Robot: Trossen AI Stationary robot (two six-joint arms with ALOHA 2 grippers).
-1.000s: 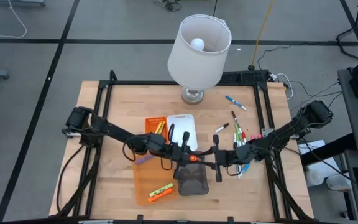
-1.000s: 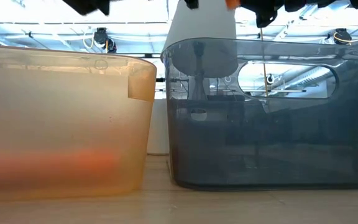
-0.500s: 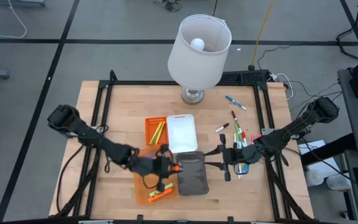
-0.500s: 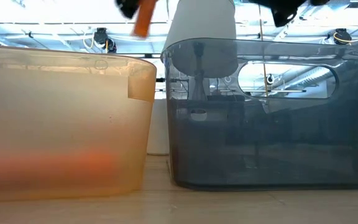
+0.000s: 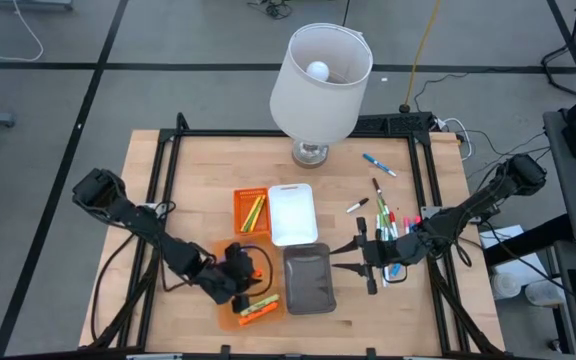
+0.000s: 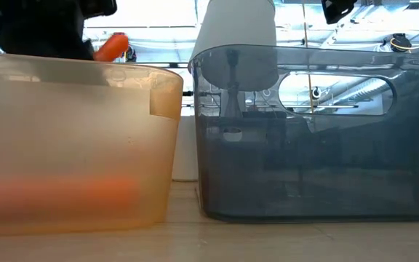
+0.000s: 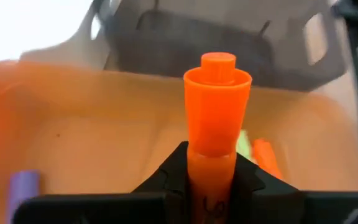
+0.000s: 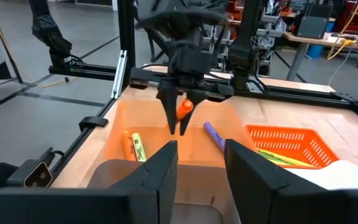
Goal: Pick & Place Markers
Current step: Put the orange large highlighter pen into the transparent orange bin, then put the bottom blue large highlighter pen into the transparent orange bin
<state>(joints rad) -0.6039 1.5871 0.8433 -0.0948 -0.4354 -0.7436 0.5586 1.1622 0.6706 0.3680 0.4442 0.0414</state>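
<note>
1. Several markers [image 5: 258, 309] already lie in the clear orange bin [image 5: 224, 298], a few more in the orange basket [image 5: 251, 211]; roughly a dozen wait loose on the table [image 5: 198, 180].
2. The left gripper [image 7: 211, 171] pinches an orange marker [image 7: 216, 106] between its fingers, tip forward, over that bin.
3. The right gripper [image 8: 201, 163] hangs spread and apparently empty beside the grey bin [image 5: 309, 281].
</note>
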